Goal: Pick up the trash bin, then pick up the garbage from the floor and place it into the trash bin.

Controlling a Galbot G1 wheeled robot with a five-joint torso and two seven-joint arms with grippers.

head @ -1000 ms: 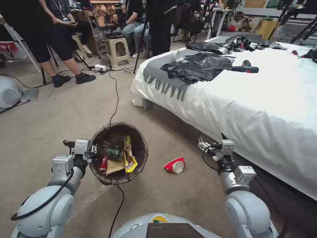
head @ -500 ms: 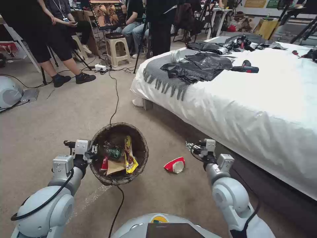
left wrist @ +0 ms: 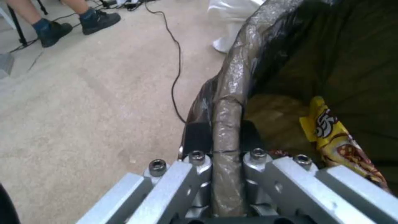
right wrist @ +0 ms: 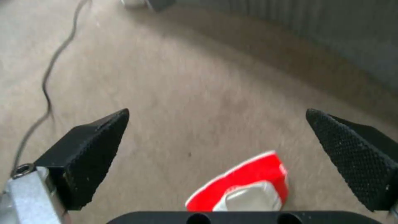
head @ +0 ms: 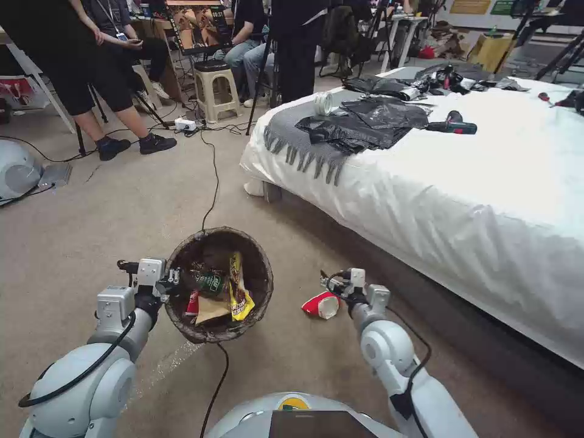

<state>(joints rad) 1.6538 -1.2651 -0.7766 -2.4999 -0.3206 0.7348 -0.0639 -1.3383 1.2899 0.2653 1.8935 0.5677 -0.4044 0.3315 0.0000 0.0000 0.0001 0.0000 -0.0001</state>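
The trash bin (head: 219,243), lined with a dark crinkled bag, hangs just above the carpet floor (head: 121,207). My left gripper (head: 172,281) is shut on its left rim (left wrist: 226,124). Inside lie a yellow snack wrapper (head: 238,292), a green-labelled bottle (head: 210,281), a brown paper scrap (head: 211,307) and a red wrapper. A crushed red-and-white paper cup (head: 321,305) lies on the floor to the bin's right. My right gripper (head: 328,283) hovers just above and beyond that cup (right wrist: 244,189), open, its black pads (right wrist: 95,140) wide apart.
A bed (head: 474,201) with a white sheet runs along the right, its edge close to my right arm. A black cable (head: 213,176) crosses the carpet under the bin. People, a stool (head: 216,88) and tripods stand at the back; open carpet lies left of the bin.
My right arm has swung left and down from beside the bed to just over the red-and-white cup. The left arm and the bin have stayed put.
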